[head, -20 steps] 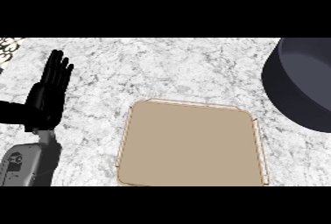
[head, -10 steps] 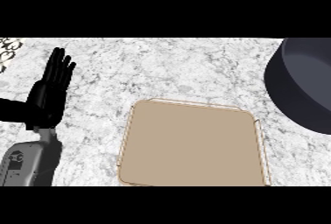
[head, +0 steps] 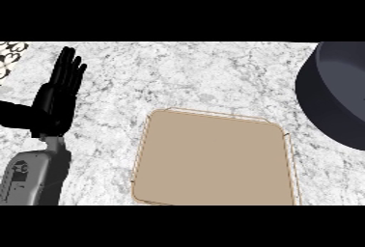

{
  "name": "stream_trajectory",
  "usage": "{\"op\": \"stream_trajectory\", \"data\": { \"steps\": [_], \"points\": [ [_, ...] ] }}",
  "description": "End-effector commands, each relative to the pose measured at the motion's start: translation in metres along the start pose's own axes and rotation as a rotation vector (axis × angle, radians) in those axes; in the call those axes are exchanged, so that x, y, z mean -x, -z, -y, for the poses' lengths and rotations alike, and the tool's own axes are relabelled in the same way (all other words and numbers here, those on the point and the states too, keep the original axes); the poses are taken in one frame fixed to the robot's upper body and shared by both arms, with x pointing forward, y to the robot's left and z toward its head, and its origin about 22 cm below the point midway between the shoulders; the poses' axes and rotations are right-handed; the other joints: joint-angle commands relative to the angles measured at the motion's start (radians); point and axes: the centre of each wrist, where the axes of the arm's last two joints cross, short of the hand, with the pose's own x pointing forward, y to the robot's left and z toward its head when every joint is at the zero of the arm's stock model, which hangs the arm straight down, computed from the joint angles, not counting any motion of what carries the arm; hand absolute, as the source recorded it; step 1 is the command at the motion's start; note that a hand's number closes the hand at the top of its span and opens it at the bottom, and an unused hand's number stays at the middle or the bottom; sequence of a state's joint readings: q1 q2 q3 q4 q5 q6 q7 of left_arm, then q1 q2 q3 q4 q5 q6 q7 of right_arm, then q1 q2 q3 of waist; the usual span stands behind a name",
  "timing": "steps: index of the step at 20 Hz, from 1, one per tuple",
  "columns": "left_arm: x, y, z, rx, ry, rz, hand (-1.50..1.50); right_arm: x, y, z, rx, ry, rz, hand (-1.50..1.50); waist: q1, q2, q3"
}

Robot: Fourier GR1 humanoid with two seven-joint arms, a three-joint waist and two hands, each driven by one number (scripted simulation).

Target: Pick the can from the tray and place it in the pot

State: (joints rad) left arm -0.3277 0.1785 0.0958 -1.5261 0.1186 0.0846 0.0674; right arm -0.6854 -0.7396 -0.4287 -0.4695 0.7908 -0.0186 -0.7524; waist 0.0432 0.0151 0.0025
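A tan tray (head: 214, 159) with rounded corners lies flat on the marble counter in the lower middle of the head view. No can shows on it or anywhere else in view. The dark pot (head: 336, 94) is cut off by the right edge, its rim and wall showing. My left hand (head: 58, 96) rests open at the left, fingers straight and pointing up, well apart from the tray. My right hand is out of view.
The white-grey marble counter (head: 185, 72) spreads between the tray and the pot. A patterned strip (head: 10, 53) shows at the top left corner. My grey left forearm (head: 35, 176) enters from the lower left.
The whole view has drifted slightly; the tray and pot sit a little lower and further right in the picture. My left hand keeps its pose.
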Motion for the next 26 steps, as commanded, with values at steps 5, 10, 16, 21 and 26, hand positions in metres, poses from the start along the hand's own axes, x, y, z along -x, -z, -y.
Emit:
{"op": "stream_trajectory", "data": {
  "steps": [5, 10, 16, 21, 26],
  "points": [
    [0.013, -0.008, 0.004, 0.006, -0.007, 0.013, 0.0, 0.01, -0.006, -0.02, -0.202, 0.129, 0.036, -1.5, 0.009, 0.006, 0.002],
    [0.01, -0.013, -0.012, -0.016, 0.012, -0.006, 0.0, -0.005, 0.017, -0.01, -0.088, 0.28, 0.168, -1.5, -0.009, -0.006, 0.0],
    [-0.006, 0.002, -0.015, 0.004, 0.01, -0.001, 0.0, 0.002, 0.015, 0.005, -0.003, 0.562, 0.06, -1.5, -0.005, -0.001, 0.001],
    [0.002, -0.008, -0.005, 0.002, 0.009, -0.008, 0.0, 0.02, -0.007, 0.037, 0.065, 0.715, -0.006, -1.5, 0.0, 0.001, 0.002],
    [0.004, -0.003, -0.009, -0.016, -0.006, 0.02, 0.0, 0.034, -0.029, 0.046, 0.187, 0.773, 0.003, -1.5, 0.0, 0.007, 0.004]
  ]
}}
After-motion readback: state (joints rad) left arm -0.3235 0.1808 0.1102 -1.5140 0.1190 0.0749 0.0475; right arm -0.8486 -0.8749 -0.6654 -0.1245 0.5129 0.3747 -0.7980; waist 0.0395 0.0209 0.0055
